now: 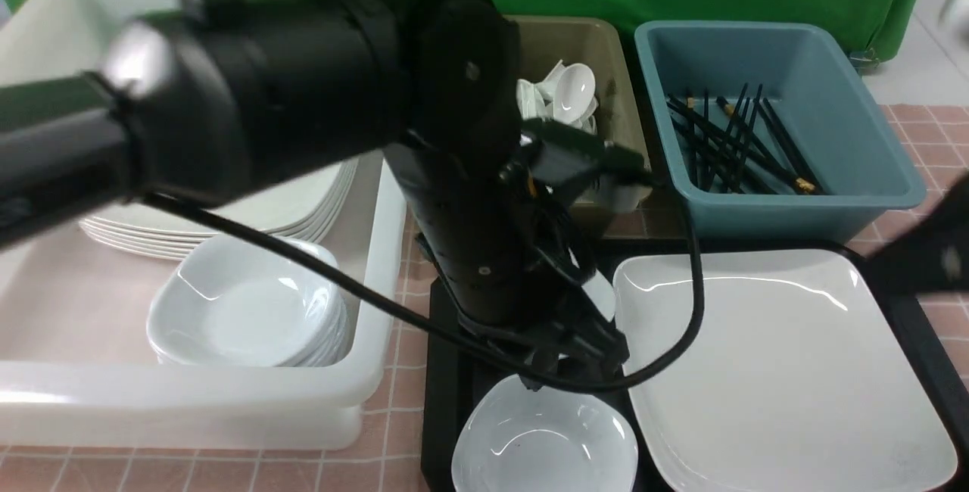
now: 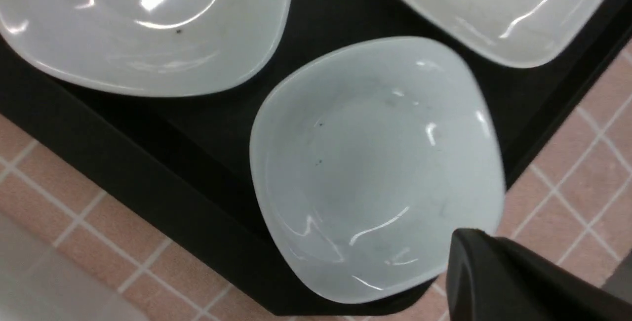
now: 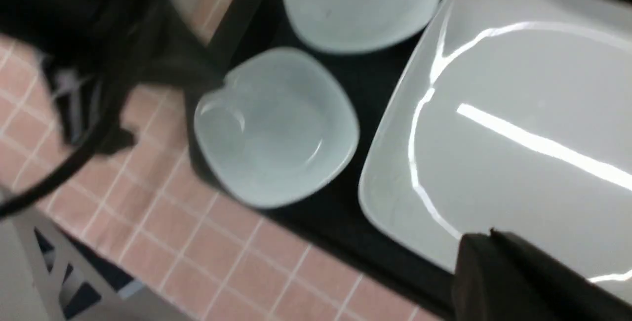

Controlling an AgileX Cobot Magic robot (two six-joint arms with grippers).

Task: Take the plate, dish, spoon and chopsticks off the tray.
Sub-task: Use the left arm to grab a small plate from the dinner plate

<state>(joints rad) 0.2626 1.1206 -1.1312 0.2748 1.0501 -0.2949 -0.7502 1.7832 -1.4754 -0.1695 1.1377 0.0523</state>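
On the black tray (image 1: 447, 401), the large white plate (image 1: 780, 356) fills the right side. One small white dish (image 1: 541, 439) sits at the near left. It lies under my left gripper (image 2: 464, 234), which is shut and empty above that dish's rim. In the front view the left arm covers most of a second dish farther back. My right gripper (image 3: 479, 237) hangs shut with nothing in it over the plate's (image 3: 518, 128) edge. Spoons (image 1: 571, 94) lie in the tan bin and chopsticks (image 1: 730, 144) in the blue bin. I see none on the tray.
A big white tub (image 1: 189, 401) on the left holds stacked plates (image 1: 250, 212) and stacked small dishes (image 1: 250, 310). The tan bin (image 1: 606, 45) and blue bin (image 1: 833, 83) stand behind the tray. The blurred right arm (image 1: 920, 250) enters at the right edge.
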